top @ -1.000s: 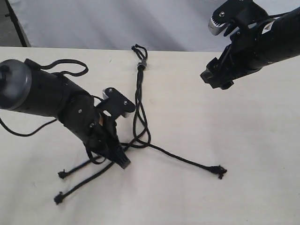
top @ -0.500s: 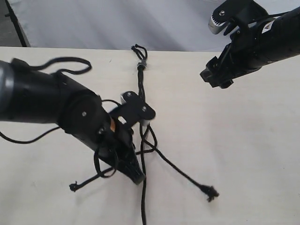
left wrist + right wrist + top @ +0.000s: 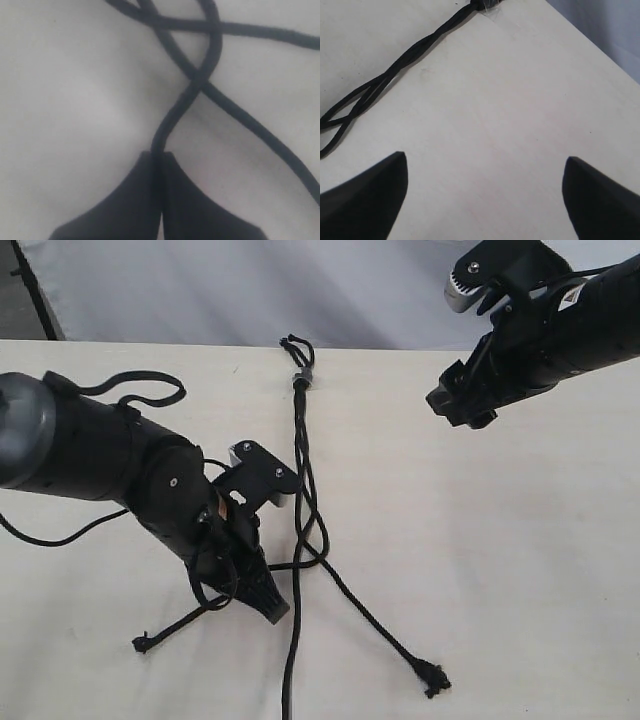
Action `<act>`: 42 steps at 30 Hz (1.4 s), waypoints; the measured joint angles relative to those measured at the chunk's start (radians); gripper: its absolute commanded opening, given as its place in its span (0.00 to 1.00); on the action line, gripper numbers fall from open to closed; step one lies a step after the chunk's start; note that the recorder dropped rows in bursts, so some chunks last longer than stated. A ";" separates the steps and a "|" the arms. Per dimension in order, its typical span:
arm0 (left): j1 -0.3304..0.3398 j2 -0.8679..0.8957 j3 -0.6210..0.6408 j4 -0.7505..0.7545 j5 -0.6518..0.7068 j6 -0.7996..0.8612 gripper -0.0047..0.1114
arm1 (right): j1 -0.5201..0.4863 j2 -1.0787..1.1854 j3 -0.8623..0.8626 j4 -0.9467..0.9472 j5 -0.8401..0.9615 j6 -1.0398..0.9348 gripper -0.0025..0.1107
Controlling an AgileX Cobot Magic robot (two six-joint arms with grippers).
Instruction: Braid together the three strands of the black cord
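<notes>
Since 0.5 s ago the left gripper [image 3: 268, 605] has drawn back toward its own side, and the right-hand frayed tip [image 3: 435, 678] has slid nearer the lower edge.

Exterior view: the black cord [image 3: 299, 435] lies on the pale table [image 3: 520, 560], with its knot [image 3: 303, 378] and grey band near the far edge. From the knot a twisted length runs toward the camera and then splits into the 3 strands [image 3: 305, 530]. 1 bends across to the left gripper, and a frayed tip [image 3: 142, 643] lies beyond it. 1 runs diagonally to the right-hand tip. 1 goes straight down, and the picture edge cuts off its end. A small white label [image 3: 573, 295] sits on the right arm, its marking too small to read. The right gripper [image 3: 460, 408] hangs above the table, well apart from the cord, and its jaws are hard to make out here.

Left wrist view: everything is blurred. The 2 fingertips [image 3: 135, 190] are pressed together, pinching 1 strand that rises from between them and crosses 2 others.

Right wrist view: the 2 fingers [image 3: 375, 185] stand wide apart with only bare table between them. The twisted length crosses 1 corner, and the knot is cut off by the frame.
</notes>
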 measured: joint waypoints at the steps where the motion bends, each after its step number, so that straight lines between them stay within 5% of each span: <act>1: 0.000 0.009 0.000 0.000 0.000 -0.001 0.11 | 0.000 0.000 0.000 0.000 0.000 0.000 0.72; 6: 0.000 0.015 -0.002 0.000 -0.006 -0.014 0.37 | 0.000 0.000 0.000 0.011 0.000 0.002 0.72; 10: 0.006 0.000 -0.030 0.016 0.039 -0.014 0.48 | 0.000 0.000 0.000 0.060 0.018 0.002 0.72; 15: 0.050 -0.104 -0.113 0.023 0.066 -0.014 0.49 | 0.000 0.000 0.000 0.102 0.047 0.002 0.72; 20: 0.163 -0.268 -0.144 0.027 0.038 -0.014 0.49 | 0.052 0.000 0.000 0.133 0.136 0.002 0.72; 29: 0.370 -0.357 -0.144 0.031 0.048 -0.016 0.49 | 0.381 0.047 0.000 0.185 0.214 0.070 0.72; 35: 0.399 -0.357 -0.144 0.035 0.047 -0.016 0.49 | 0.562 0.179 0.000 0.167 0.214 0.142 0.72; 42: 0.399 -0.357 -0.144 0.035 0.049 -0.016 0.49 | 0.652 0.309 0.000 0.122 0.213 0.282 0.72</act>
